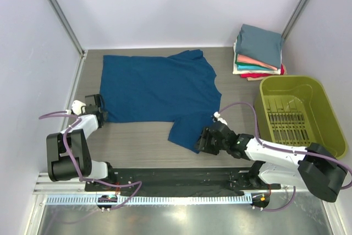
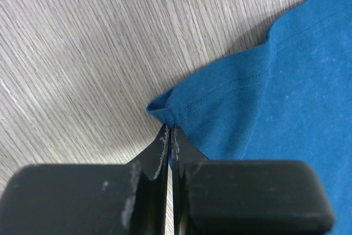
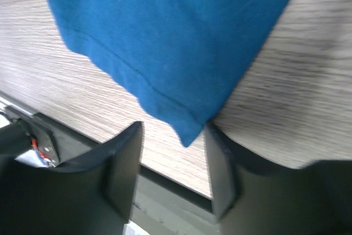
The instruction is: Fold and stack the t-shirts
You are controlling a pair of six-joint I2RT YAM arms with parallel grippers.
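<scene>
1. The blue t-shirt (image 1: 154, 89) lies spread flat on the table (image 1: 137, 136), left of centre. Its body runs across the table and one sleeve reaches toward the near edge.
2. The left tool (image 2: 170, 133) is at the near left corner of the blue t-shirt. Its jaws are clenched together, and the hemmed corner of the cloth is pinched between the tips. The cloth puckers slightly at the grip.
3. The right tool (image 3: 173, 129) is at the tip of the near sleeve. Its jaws stand apart on either side of the sleeve corner, which points into the gap. The tool is released and does not press the cloth. The right finger sits just beside the sleeve edge; contact cannot be confirmed.
4. The stack of folded t-shirts (image 1: 258, 53) sits at the far right corner of the table. A slate-teal one is on top, with coral, white and red layers showing below.
5. An olive-green basket (image 1: 324, 103) stands on the right, just in front of the stack and well apart from the blue t-shirt.
</scene>
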